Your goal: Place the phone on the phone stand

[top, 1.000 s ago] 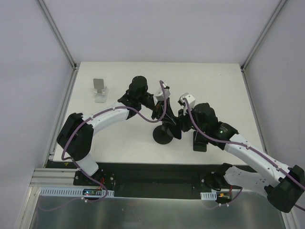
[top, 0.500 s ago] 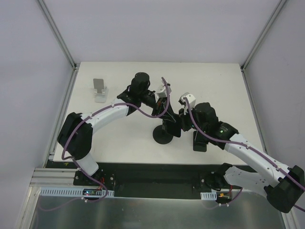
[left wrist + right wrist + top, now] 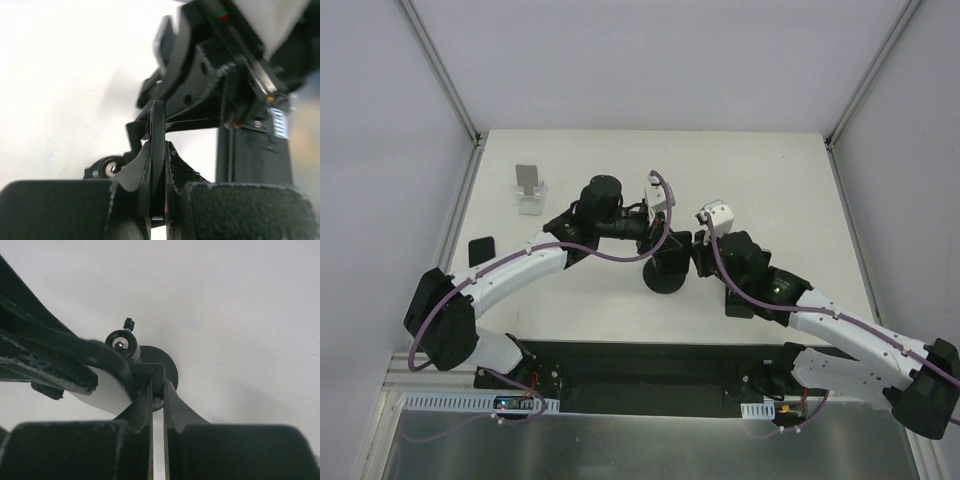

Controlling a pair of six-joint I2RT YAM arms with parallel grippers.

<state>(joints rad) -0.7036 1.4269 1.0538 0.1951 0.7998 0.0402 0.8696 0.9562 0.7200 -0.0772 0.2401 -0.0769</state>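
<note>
The phone point(image 3: 158, 130) is a thin black slab, seen edge-on between my left fingers. My left gripper point(image 3: 158, 167) is shut on it and holds it over the phone stand, right at the stand's top. In the top view the left gripper point(image 3: 663, 252) and the phone point(image 3: 672, 264) hide the stand's pole; only the round black disc base point(image 3: 665, 283) shows. My right gripper point(image 3: 158, 390) is shut on the holder bracket of the phone stand point(image 3: 167, 365), above its disc base. In the top view the right gripper point(image 3: 696, 256) meets the left one from the right.
A small silver-white stand point(image 3: 529, 188) is at the back left. A black folding wedge stand point(image 3: 740, 302) lies under my right arm. A small black square point(image 3: 480, 249) lies near the left edge. The right wrist point(image 3: 225, 75) fills the left wrist view's upper right.
My left arm has dropped and swung its elbow leftward, bringing the phone nearer and lower over the stand. The right gripper has shifted slightly and stays on the stand. The black square has become visible.
</note>
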